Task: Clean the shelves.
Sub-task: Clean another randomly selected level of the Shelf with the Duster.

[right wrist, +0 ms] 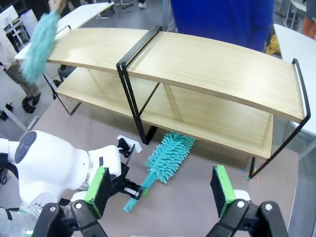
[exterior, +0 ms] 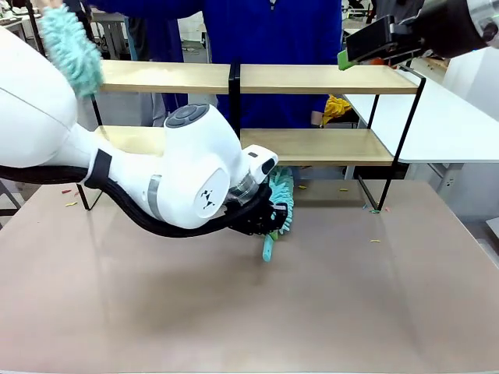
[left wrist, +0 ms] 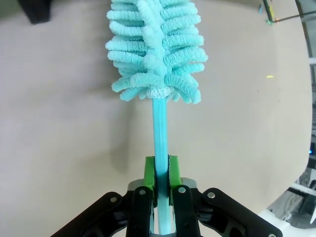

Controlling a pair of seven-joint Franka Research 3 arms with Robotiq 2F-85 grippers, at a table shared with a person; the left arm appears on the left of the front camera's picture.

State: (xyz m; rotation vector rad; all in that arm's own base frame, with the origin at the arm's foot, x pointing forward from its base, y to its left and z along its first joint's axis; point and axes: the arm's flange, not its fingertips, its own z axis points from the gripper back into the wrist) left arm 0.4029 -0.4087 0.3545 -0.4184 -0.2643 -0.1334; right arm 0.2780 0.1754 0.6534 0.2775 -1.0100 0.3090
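The shelves [exterior: 320, 79] stand across the far half of the table, two light-wood boards on a black frame with a central post [exterior: 234, 101]; the right wrist view takes them in from above [right wrist: 212, 66]. My left gripper [left wrist: 162, 178] is shut on the thin handle of a teal fluffy duster [left wrist: 155, 49]. In the front view this duster [exterior: 282, 193] lies low over the table in front of the lower board, held by the left gripper [exterior: 267, 216]. My right gripper [right wrist: 158, 191] hangs open high above the shelves' right end [exterior: 351, 54]. A person's hand holds a second teal duster [exterior: 72, 51] at the top board's left end.
The person in blue [exterior: 269, 31] stands behind the shelves. The brown tabletop [exterior: 351, 296] carries small scraps [exterior: 376, 241] near the frame's right foot. A white table [exterior: 448, 125] stands at the right. My bulky left arm [exterior: 179, 167] covers part of the lower board.
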